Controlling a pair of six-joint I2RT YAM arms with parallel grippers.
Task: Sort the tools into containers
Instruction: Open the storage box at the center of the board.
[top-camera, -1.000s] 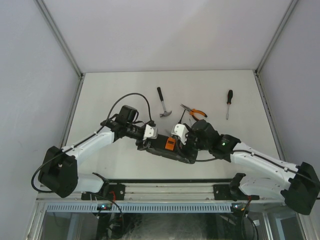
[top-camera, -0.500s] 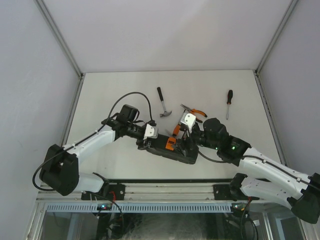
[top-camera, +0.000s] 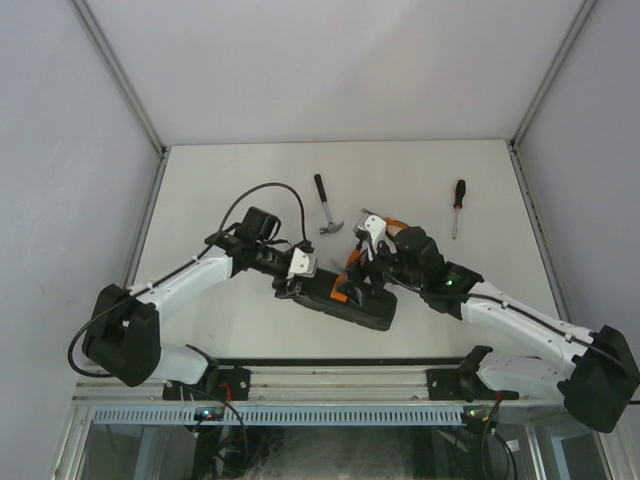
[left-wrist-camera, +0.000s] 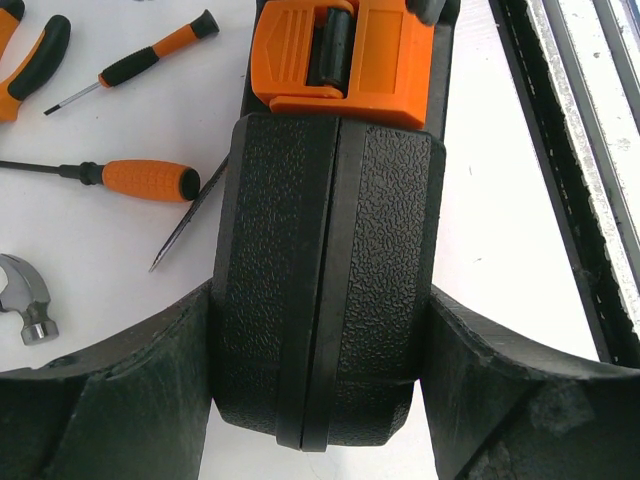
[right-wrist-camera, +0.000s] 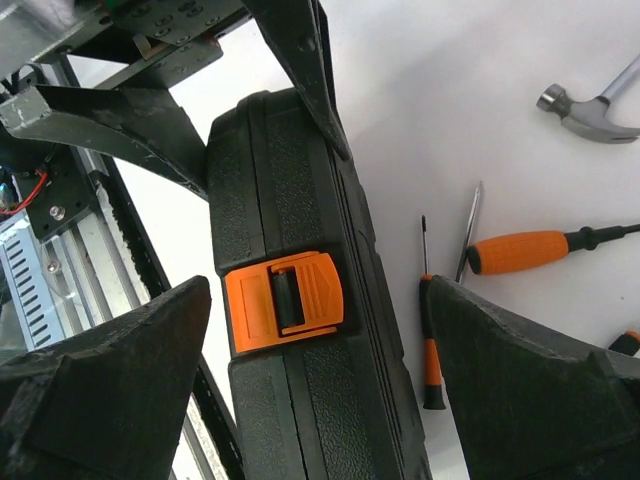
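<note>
Clamping tool case (left-wrist-camera: 330, 200) end with left gripper (left-wrist-camera: 320, 300); hovering right gripper (right-wrist-camera: 318, 285), jaws wide apart, over orange latch (right-wrist-camera: 285, 300), seemingly untouched, with 2 screwdrivers (right-wrist-camera: 432, 350) just beside case.

Case (left-wrist-camera: 330, 290) black, pebbled grain; latch (left-wrist-camera: 345, 55) orange. Screwdriver (left-wrist-camera: 140, 180) handle orange, black-tipped. Hammer (top-camera: 325, 205) black handle, silver head. Table (top-camera: 230, 180) white.

Raised the right gripper (right-wrist-camera: 318, 283) off the black tool case (top-camera: 365, 310), drew it back toward the pliers (top-camera: 400, 226), and kept its jaws wide open over the orange latch (right-wrist-camera: 285, 300).
</note>
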